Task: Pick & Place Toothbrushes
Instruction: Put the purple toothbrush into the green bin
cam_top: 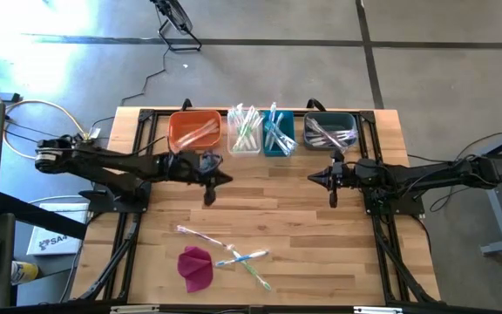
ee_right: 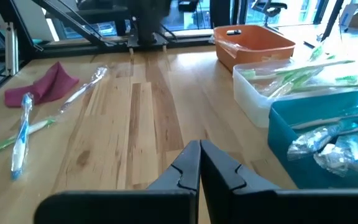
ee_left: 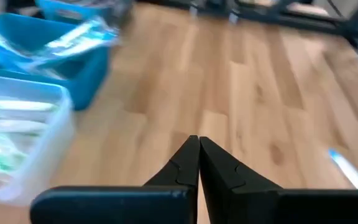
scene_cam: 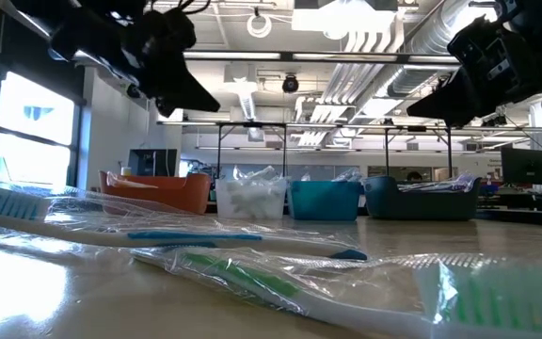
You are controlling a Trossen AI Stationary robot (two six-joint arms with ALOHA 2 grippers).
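Toothbrushes [cam_top: 234, 253] lie loose on tabletop [cam_top: 303, 244] nr front edge, beside magenta cloth [cam_top: 195, 266], long axes mostly running across. Left gripper [cam_top: 209, 194] hangs above & slightly behind them, fingers together, empty. Right gripper [cam_top: 334, 194] farther off to the side, fingers also together. Left arm looks nearer; needs to come fwd & down.

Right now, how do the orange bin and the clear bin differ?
The orange bin is opaque and sits at the row's left end; the clear bin is see-through and second from left. The orange bin holds a few pale wrapped toothbrushes; the clear bin is packed with mostly green-handled ones. In the high view the orange bin looks wider. Both are open-topped, at the table's far edge.
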